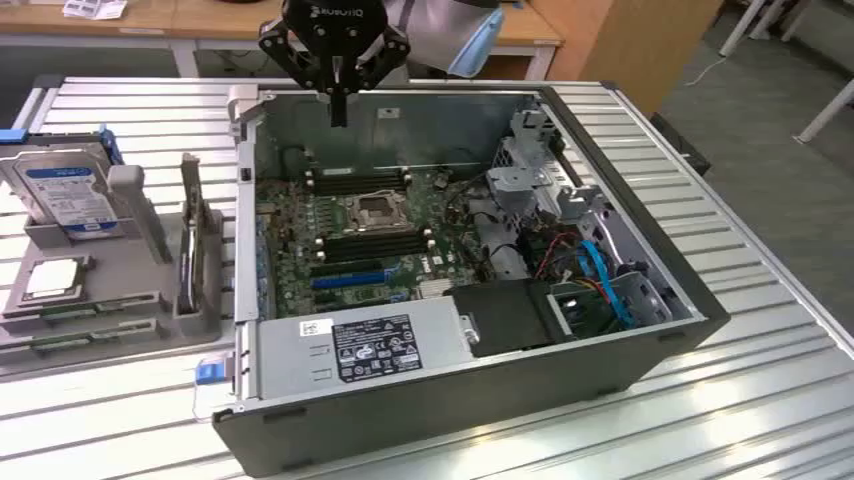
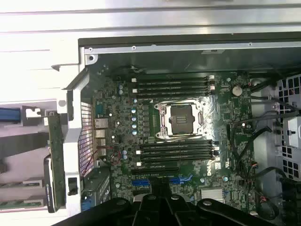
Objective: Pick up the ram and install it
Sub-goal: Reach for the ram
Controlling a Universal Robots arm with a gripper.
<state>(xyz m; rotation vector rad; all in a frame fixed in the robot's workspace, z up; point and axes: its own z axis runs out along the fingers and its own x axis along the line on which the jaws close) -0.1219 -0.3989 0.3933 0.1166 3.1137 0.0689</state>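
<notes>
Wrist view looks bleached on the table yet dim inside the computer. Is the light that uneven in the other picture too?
In the wrist view the metal table glares almost white, while the motherboard lies in shade, with a bright reflection by the CPU socket. In the exterior view the metal table shows milder bright streaks, and the case interior is again darker.

Bright light falls from above. The metal table (image 1: pixel 761 330) shines in white stripes. Inside the computer case (image 1: pixel 441 420) it is darker and shady. In the wrist view the table glares almost pure white, and a bright spot gleams beside the chip socket (image 2: pixel 181 118).
</notes>
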